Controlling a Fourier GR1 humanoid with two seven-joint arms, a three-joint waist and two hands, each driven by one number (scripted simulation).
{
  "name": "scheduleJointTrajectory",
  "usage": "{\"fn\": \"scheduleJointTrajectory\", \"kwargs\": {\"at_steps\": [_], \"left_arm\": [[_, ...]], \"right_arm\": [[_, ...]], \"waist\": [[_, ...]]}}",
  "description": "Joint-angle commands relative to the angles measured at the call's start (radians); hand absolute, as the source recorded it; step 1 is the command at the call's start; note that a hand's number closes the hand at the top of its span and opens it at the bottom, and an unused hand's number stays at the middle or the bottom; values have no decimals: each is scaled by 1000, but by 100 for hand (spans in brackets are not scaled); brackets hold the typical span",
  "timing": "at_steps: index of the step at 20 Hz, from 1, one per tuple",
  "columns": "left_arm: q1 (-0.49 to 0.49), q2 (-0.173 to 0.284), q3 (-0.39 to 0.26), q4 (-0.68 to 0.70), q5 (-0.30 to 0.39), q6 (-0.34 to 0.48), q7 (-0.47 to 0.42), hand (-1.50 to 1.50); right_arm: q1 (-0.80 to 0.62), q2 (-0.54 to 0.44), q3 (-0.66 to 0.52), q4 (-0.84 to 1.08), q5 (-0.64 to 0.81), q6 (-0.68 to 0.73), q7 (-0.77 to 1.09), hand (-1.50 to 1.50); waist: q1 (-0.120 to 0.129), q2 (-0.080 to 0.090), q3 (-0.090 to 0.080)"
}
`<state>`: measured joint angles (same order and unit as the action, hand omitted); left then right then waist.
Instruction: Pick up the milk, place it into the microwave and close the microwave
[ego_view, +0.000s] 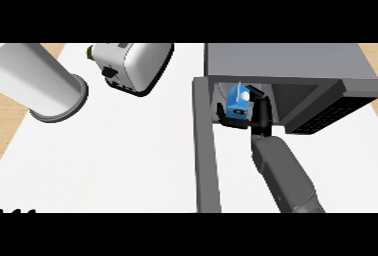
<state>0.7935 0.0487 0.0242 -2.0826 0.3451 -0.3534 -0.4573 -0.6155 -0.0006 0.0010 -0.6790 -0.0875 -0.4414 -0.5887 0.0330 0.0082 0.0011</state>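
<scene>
A small blue and white milk carton (238, 96) sits at the mouth of the open grey microwave (288, 60), just inside its cavity. My right hand (251, 112) reaches in from below with its fingers and thumb curled round the carton, hiding its lower part. The microwave door (207, 150) stands swung open to the left, seen edge-on as a long grey bar running toward me. Only the fingertips of my left hand (18, 211) show at the lower left edge, resting.
A white toaster (133, 65) stands at the back, left of the microwave. A large white cylinder (40, 82) lies at the far left. The microwave's dark control panel (328, 112) is to the right of the cavity. The white counter (118, 155) spreads left of the door.
</scene>
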Motion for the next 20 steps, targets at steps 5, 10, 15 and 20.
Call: {"fn": "scheduleJointTrajectory", "kwargs": {"at_steps": [5, 10, 15, 20], "left_arm": [[-31, 18, 28, 62, -1, -44, -35, -150], [-49, 16, 25, 37, -2, -25, -5, -150], [-48, 29, 18, 54, 6, -54, -4, -150], [-50, 33, 8, 52, 2, -69, -8, -150]], "right_arm": [[-184, -75, -88, 331, 37, -55, -110, 150], [-257, -125, -96, 441, 60, -55, -103, 150], [-294, -158, -82, 486, 101, -121, -151, 150], [-307, -181, -76, 514, 129, -205, -201, 150]], "waist": [[28, 14, 1], [49, 24, 2], [67, 33, 3], [86, 41, 4]]}}
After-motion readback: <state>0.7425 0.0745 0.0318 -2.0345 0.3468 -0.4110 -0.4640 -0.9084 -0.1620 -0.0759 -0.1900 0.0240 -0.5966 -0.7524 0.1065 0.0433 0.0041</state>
